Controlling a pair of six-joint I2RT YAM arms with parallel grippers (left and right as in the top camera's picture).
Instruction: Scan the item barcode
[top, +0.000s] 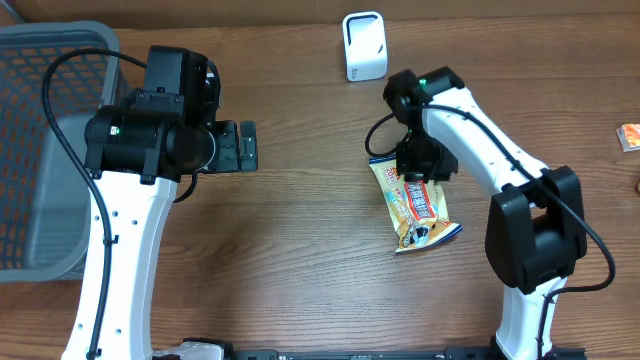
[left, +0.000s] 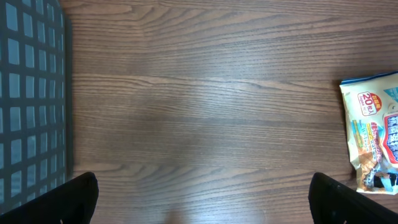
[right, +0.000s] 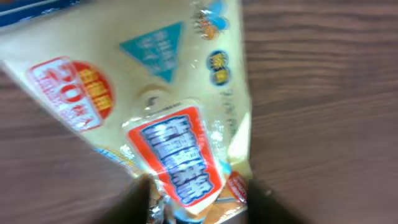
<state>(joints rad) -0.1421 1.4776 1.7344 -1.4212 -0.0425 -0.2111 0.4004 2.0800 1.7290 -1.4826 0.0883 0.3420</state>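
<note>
Overhead: one snack packet (top: 420, 210) lies on the surface (top: 300, 260), right fingers (top: 420, 168) over its top end. There is one scanner (top: 364, 46), one basket (top: 40, 150), and the left fingers (top: 246, 146) hang idle.
Left wrist: they stand wide apart, empty.
Right wrist: the fingers straddle the packet; whether they grip it, I cannot tell. A loose end-hold could let the slick film slip.

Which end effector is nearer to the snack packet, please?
Right. The right end effector is directly over the upper end of the snack packet; the left end effector is well away to its left, nearer the basket.
</note>
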